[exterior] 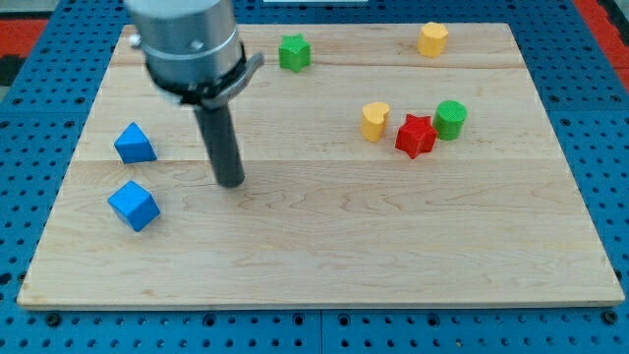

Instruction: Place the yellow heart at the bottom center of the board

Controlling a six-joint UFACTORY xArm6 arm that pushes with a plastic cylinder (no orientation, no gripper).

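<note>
The yellow heart [373,121] lies right of the board's middle, in the upper half. A red star [416,136] sits just to its right, and a green cylinder [450,119] is beside the star. My tip [231,183] rests on the board left of centre, well to the left of the yellow heart and slightly lower. It touches no block. The arm's grey body rises above it at the view's top left.
A blue triangle [134,144] and a blue cube [134,205] lie at the left, left of my tip. A green block [294,52] and a yellow block [432,38] sit near the top edge. The wooden board [324,256] lies on a blue pegboard.
</note>
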